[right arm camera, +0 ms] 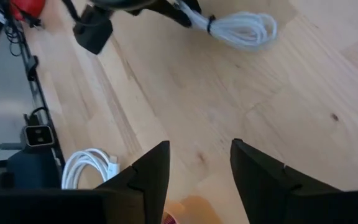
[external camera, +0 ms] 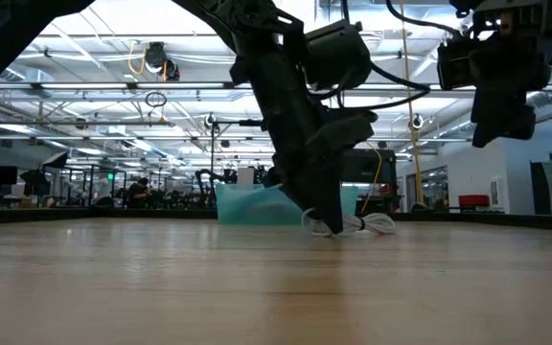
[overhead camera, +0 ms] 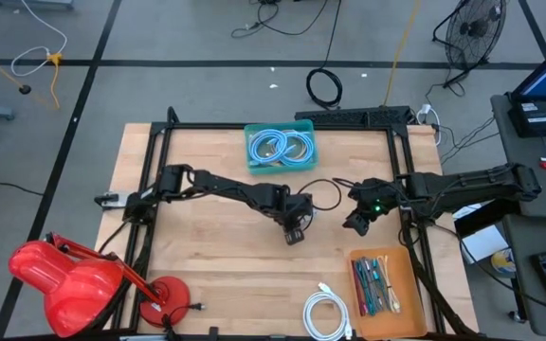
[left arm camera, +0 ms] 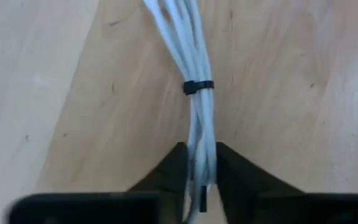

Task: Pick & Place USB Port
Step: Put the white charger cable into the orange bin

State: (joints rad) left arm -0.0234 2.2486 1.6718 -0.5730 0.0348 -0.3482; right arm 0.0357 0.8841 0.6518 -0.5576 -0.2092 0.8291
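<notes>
The white cable bundle (left arm camera: 199, 118) is lying on the wooden surface (overhead camera: 207, 275) and running straight out ahead of the left hand (left arm camera: 197, 180), whose fingers are pinching its near end. That end is disappearing between the fingertips. The right hand (right arm camera: 194, 168) is hovering open, well apart, off to the bundle's far side.
</notes>
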